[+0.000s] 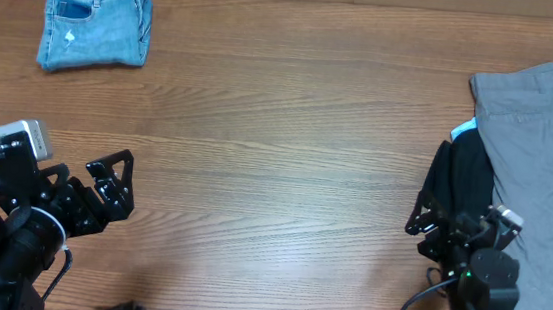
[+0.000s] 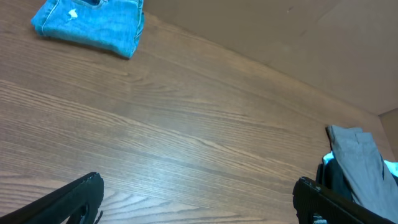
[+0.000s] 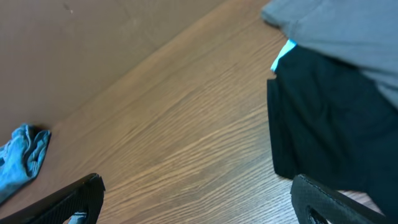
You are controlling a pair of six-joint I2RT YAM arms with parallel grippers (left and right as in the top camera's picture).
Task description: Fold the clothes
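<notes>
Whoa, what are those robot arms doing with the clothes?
Nothing is being held right now. The blue jeans lie folded at the far left corner of the table. The left gripper and right gripper are both open and empty. A grey garment and a black garment lie by the right arm, not yet folded.

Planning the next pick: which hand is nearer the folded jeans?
Left. The left hand is on the same side as the jeans; the right hand is far across, by the black garment.
</notes>
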